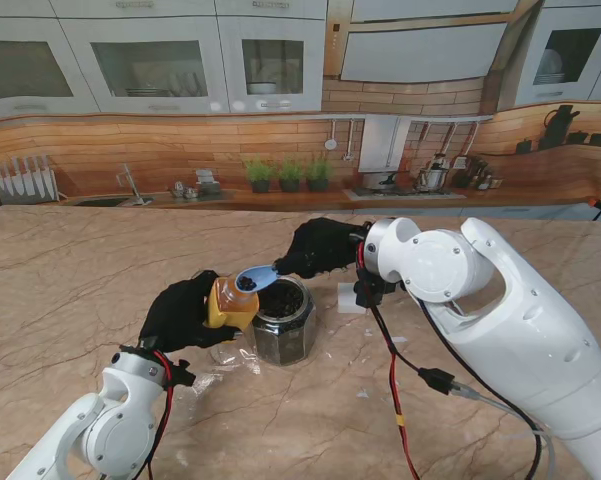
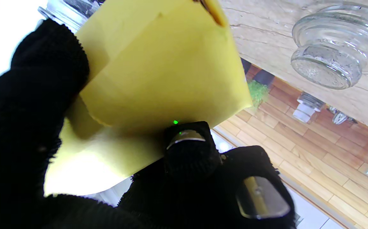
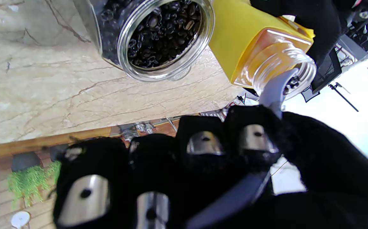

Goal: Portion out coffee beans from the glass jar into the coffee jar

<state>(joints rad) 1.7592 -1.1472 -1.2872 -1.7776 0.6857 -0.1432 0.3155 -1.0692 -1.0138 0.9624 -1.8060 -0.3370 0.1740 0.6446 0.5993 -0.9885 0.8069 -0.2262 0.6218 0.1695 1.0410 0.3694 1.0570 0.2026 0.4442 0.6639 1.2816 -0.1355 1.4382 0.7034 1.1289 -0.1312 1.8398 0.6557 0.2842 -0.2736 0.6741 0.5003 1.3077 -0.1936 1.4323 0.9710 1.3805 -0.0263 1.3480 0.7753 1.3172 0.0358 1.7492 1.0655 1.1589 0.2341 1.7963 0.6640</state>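
Stand view: the coffee jar (image 1: 230,303), tilted, is gripped by the left hand (image 1: 180,313) beside the glass jar (image 1: 283,322) on the counter (image 1: 70,290); a spoon (image 1: 257,279) pinched by the right hand (image 1: 320,247) is delivering beans at its mouth, so portioning is judged underway, not finished

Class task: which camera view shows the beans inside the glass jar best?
The right wrist view: it looks into the open glass jar at single beans. The stand view shows only a dark mass through the glass; the left wrist view catches just a sliver.
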